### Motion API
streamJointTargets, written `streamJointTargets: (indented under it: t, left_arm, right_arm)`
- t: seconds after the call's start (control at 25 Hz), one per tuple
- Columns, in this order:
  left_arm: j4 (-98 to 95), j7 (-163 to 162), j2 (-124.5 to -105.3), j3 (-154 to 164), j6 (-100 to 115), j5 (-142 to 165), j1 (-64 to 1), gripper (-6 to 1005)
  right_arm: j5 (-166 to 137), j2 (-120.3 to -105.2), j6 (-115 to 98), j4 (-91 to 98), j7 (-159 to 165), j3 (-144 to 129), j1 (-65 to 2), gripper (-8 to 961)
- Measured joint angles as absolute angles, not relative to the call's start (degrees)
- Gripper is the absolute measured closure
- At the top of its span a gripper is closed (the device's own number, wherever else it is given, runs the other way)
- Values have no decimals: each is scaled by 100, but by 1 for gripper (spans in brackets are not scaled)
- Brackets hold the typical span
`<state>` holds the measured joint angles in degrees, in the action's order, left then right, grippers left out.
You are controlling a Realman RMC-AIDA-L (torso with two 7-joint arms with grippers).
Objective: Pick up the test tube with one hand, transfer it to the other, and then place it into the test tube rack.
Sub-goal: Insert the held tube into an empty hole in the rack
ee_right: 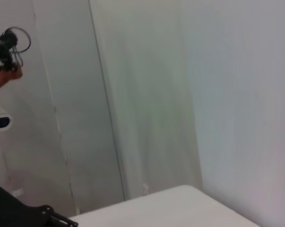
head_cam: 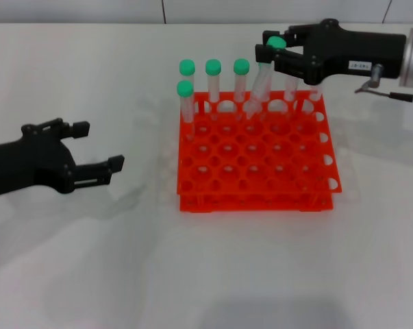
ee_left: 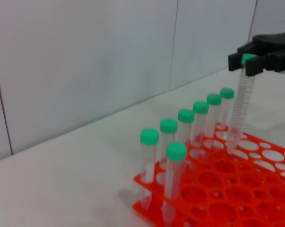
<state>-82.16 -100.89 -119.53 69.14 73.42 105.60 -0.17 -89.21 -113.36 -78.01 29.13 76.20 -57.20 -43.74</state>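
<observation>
We are seeing the right gripper [head_cam: 274, 49], black with a small white label, pinching the test tube [head_cam: 263, 81] just under its rounded green cap. The slim clear tube is hanging tilted below the fingers, its lower end clear of the test tube rack [head_cam: 261, 178] directly beneath. That rack is bright orange-red plastic, two-tiered, gridded with round holes. Beside the pincer, along the back rows, other green-capped tubes [head_cam: 214, 82] are standing upright. Well away to the left, the left gripper [head_cam: 93, 147] is hovering over the white table [head_cam: 192, 274], fingers spread, gripping nothing.
</observation>
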Motion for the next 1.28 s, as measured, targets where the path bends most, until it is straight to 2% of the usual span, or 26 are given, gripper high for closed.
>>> streamJointTargets:
  t: [0.44,0.88,1.28]
  left_arm:
    - [-7380,-8942,-11952,6675,7263,9852,51,126]
    - [-7061,-8811,-11936,6538,7262,9798,-67,127]
    - [-6936,-8798,-11935,6521,7250,9834,-122,128]
  right_arm:
    - [-9184,-11416,-7458,3020,7885,-5880,-4770,610]
    - [-9143,-11574,-6949,2954,7976,-6408,-5059,597]
    - [-9085,-11617,-6629,2686,7912,-6453,-5234,584]
